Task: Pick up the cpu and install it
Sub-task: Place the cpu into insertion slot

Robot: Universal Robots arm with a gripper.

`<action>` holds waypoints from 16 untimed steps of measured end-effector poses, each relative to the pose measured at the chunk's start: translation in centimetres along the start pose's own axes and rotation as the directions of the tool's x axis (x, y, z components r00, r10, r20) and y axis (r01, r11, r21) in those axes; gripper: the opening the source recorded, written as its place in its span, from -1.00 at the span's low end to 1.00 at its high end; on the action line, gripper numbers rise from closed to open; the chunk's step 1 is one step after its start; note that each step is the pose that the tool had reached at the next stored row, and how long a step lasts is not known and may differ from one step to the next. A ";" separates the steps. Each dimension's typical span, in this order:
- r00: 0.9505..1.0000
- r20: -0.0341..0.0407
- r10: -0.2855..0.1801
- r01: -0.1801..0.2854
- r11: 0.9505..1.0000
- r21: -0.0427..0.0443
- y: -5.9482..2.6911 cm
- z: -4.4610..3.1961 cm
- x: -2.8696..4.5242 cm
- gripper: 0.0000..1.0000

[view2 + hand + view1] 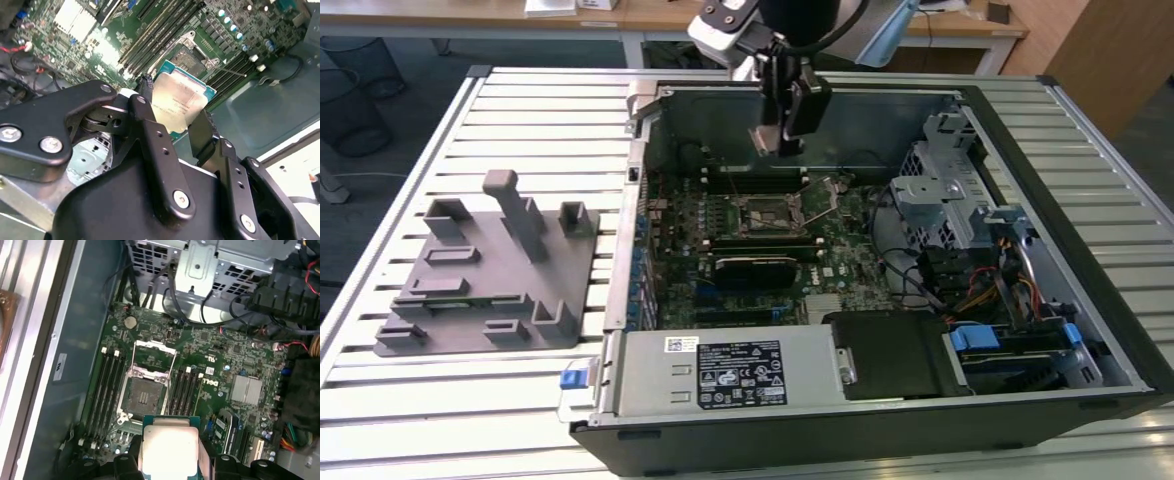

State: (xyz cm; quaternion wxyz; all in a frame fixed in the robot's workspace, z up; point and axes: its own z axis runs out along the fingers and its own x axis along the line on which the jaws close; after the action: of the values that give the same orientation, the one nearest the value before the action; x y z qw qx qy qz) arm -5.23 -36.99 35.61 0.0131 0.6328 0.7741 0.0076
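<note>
My gripper [778, 140] hangs over the open computer case [640, 200], shut on the cpu [765, 138]. In both wrist views the cpu [177, 102] [167, 445] is a flat square chip with a shiny silver top and a teal edge, clamped by its sides between the black fingers [145, 110]. It is held in the air, well above the green motherboard [225, 365]. The black-framed socket [142, 395] [192, 57] [774, 213] lies below, its contact field bare and its metal load plate [155, 352] swung back.
Memory slots [107, 390] flank the socket on both sides. A metal drive cage [947, 190] and cables [987, 290] crowd the exterior view's right of the case, with the power supply [720, 375] at the front. A grey fixture block [494, 265] stands on the slatted table at the exterior view's left.
</note>
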 end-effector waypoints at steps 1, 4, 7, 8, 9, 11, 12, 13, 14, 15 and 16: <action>1.000 0.000 0.017 -0.017 1.000 0.000 0.00 0.06 0.00 0.06; 0.998 0.002 0.067 -0.067 0.998 0.001 0.00 0.21 0.01 0.06; 0.994 0.003 0.108 -0.108 0.994 0.001 0.00 0.33 0.07 0.06; 0.994 0.003 0.111 -0.111 0.994 0.001 0.02 0.37 0.21 0.06; 0.994 0.003 0.112 -0.112 0.994 0.001 0.08 0.42 0.43 0.06; 0.994 0.003 0.112 -0.112 0.994 0.001 0.19 0.56 0.89 0.06; 0.994 0.003 0.112 -0.112 0.994 0.001 0.25 0.63 1.09 0.06; 0.994 0.003 0.112 -0.112 0.994 0.001 0.31 0.72 1.26 0.06; 0.994 0.003 0.112 -0.112 0.994 0.001 0.35 0.80 1.39 0.06; 0.994 0.003 0.112 -0.112 0.994 0.001 0.38 0.88 1.45 0.06; 0.994 0.003 0.112 -0.112 0.994 0.001 0.38 0.95 1.45 0.06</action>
State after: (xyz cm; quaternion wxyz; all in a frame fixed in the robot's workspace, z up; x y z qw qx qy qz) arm -5.11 -35.50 34.66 0.0135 0.6752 0.7375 0.0070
